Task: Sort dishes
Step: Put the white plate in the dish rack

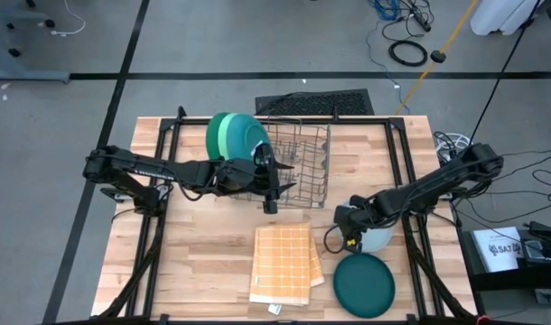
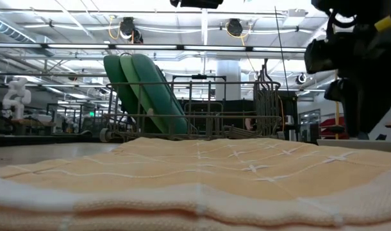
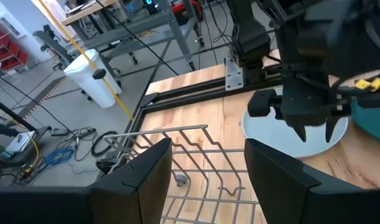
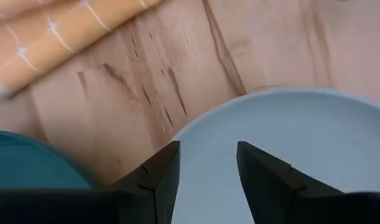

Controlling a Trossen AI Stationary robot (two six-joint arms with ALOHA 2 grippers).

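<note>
Over by the grey wire rack (image 1: 298,158), three plates standing on edge at its left end, leaning together: light green plate (image 1: 223,135), mid green plate (image 1: 235,137) and teal plate (image 1: 248,140), packed too tight in the low view to tell which slots. Left gripper (image 1: 272,185) hanging right at the rack's front edge, just beside the teal plate, fingers (image 3: 146,177) spread apart with nothing between them, rack wires showing through the gap.

Off to the right of the rack, well clear of it, pale blue-grey plate (image 4: 289,143) lying flat on the wooden table (image 1: 194,262). Right gripper (image 1: 352,224) coming down right above that plate's near rim, fingers (image 4: 159,171) apart and holding nothing yet; can't tell if touching the plate or just over it. Dark teal plate (image 1: 364,283) flat on the table too, further out from the rack, just beside the blue-grey one.

Straight out in front of the rack, orange-yellow checked cloth (image 1: 284,262) folded on the table, between the rack and the table's front edge, near the dark teal plate but not touching.
</note>
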